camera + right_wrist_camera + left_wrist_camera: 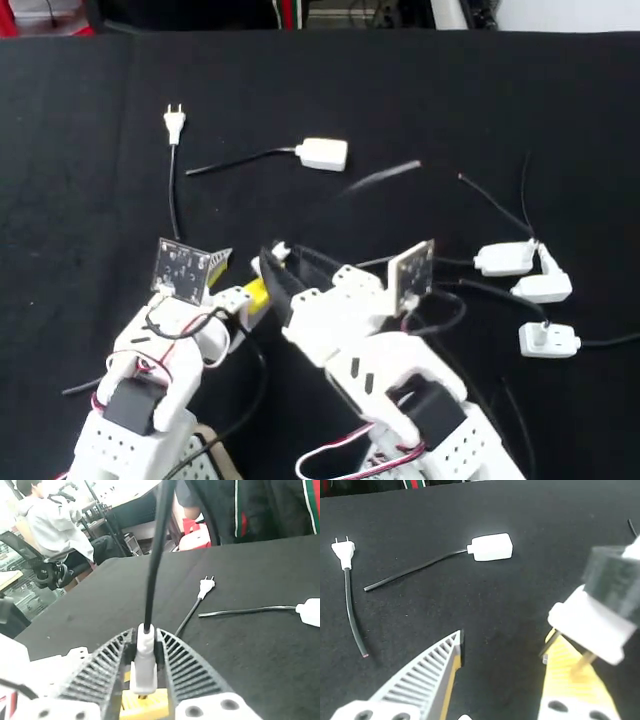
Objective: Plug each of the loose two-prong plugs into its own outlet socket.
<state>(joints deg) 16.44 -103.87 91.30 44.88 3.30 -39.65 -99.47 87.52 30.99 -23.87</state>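
My right gripper (145,637) is shut on a white two-prong plug (144,665) whose black cable rises straight up. In the left wrist view that held plug (590,625) hangs with its prongs against the yellow finger (567,680) of my left gripper (506,636), which stands open. In the high view both grippers meet mid-table, right gripper (275,258) just above left gripper (256,290). A loose white plug (175,120) lies at the far left on a short cable. A single white outlet socket (322,153) lies right of it.
Three more white sockets (505,258), (543,288), (548,340) with black cables cluster at the right of the black table (80,220). Loose black cable runs around the right arm's base. People sit beyond the table's far edge.
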